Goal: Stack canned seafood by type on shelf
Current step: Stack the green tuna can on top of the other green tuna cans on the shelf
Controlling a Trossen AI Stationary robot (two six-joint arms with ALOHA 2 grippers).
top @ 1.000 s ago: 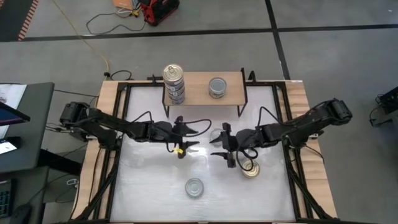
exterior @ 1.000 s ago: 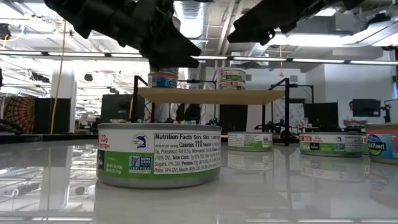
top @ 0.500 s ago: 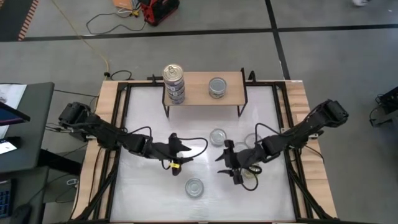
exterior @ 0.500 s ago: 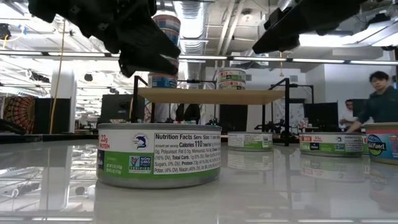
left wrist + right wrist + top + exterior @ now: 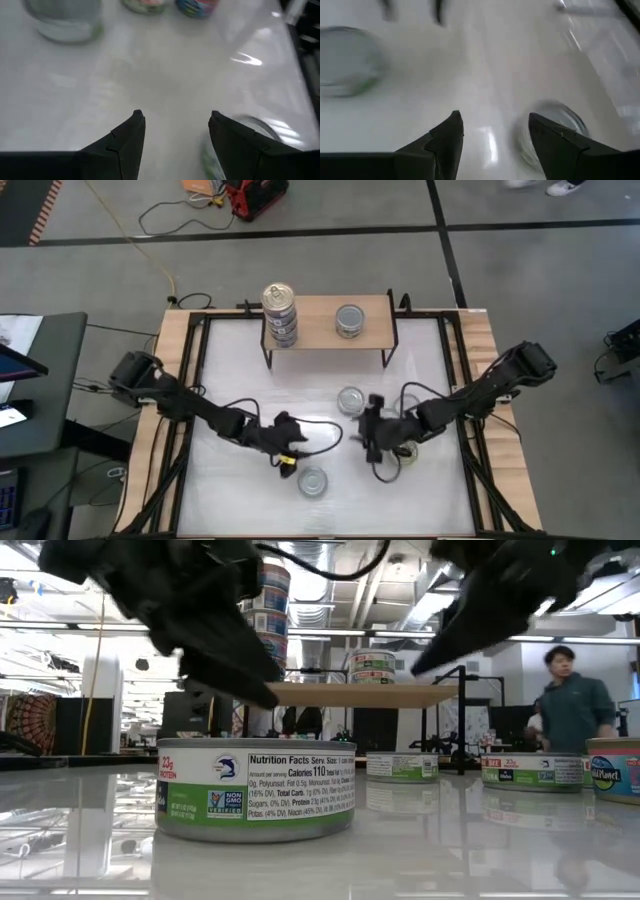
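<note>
High view first: the white-topped table (image 5: 240,510) carries, at its far edge, the low light-wood shelf on thin black legs (image 5: 318,320). On the shelf stand a tall stack of gold-topped round tins (image 5: 280,313) at the left end and one silver-topped tin (image 5: 349,320) right of it. Loose on the table lie a silver-topped tin with a green-banded label (image 5: 313,481) near the front edge, another silver-topped tin (image 5: 351,399) nearer the shelf, and a gold-topped tin (image 5: 404,449) partly hidden under the right arm.

The left hand (image 5: 289,442) hangs just behind and to the left of the front silver tin, fingers parted and empty; in the left wrist view that tin's rim (image 5: 250,127) shows just beyond one finger (image 5: 232,137), off-centre rather than between the two. The right hand (image 5: 371,430), likewise parted and empty, sits between the middle silver tin and the gold one. The left hand looks clearly nearer the front tin, so the next reach likely needs a small sideways shift to straddle it.
</note>
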